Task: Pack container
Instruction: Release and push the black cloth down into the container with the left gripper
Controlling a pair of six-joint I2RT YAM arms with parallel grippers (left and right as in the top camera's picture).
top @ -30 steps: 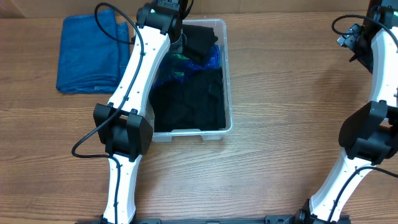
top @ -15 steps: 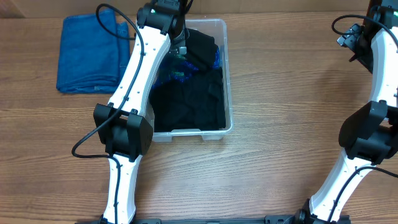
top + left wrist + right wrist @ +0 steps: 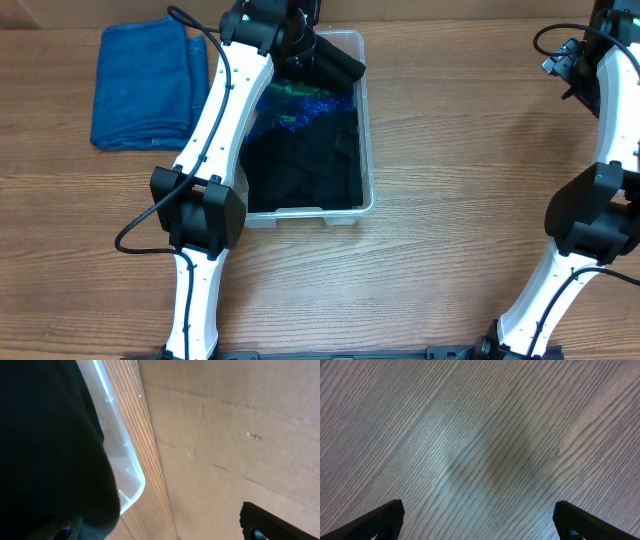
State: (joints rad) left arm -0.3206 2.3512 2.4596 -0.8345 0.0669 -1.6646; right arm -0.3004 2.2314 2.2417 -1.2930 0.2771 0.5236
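The clear container (image 3: 366, 150) stands mid-table, holding black cloths (image 3: 300, 165) and a blue-green cloth (image 3: 295, 103). A rolled black cloth (image 3: 335, 65) lies at its far end, resting against the rim. My left gripper (image 3: 303, 22) hovers over that far end, open. In the left wrist view (image 3: 160, 532) the black cloth (image 3: 45, 445) fills the left side and hides the left finger, and the container's rim (image 3: 127, 457) shows beside it. My right gripper (image 3: 480, 525) is open over bare wood, far right (image 3: 558, 62).
A folded blue towel (image 3: 145, 85) lies on the table left of the container. A brown cardboard wall (image 3: 240, 420) rises just behind the table's far edge. The left arm (image 3: 215, 130) stretches over the container's left side.
The left gripper has opened and let go of the rolled black cloth, then drawn back toward the far edge. The cloth now lies at the container's far end. The right arm has not moved.
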